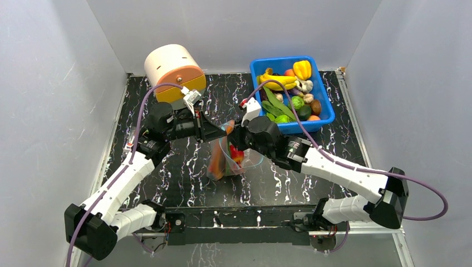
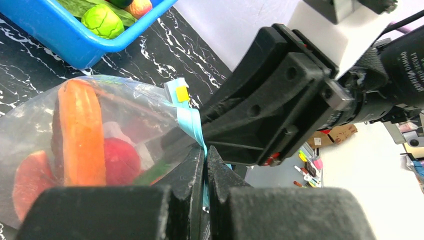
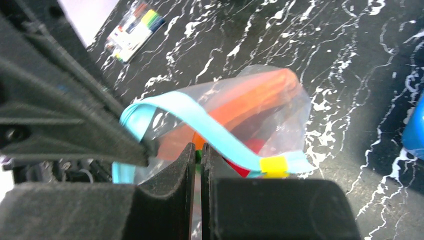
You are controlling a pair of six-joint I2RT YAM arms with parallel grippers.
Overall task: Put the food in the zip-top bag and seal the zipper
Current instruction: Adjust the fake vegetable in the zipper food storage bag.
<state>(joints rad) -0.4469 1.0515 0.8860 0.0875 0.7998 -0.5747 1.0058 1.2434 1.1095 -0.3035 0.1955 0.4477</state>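
Left claw (image 2: 205, 150): jaws pressed together on your zipper (image 2: 190, 122).
Right claw (image 3: 197, 150): pinched closed on a green vegetable.
Edge: blue bin (image 1: 320, 123) near right.

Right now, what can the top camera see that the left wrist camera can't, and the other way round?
Only the top view shows the round cream and orange tub, the banana and the yellow pepper. Only the left wrist view shows the little yellow tab on the bag's blue strip, and a cardboard box off beyond the table. Both show the blue bin, the clear bag and the carrot inside it.
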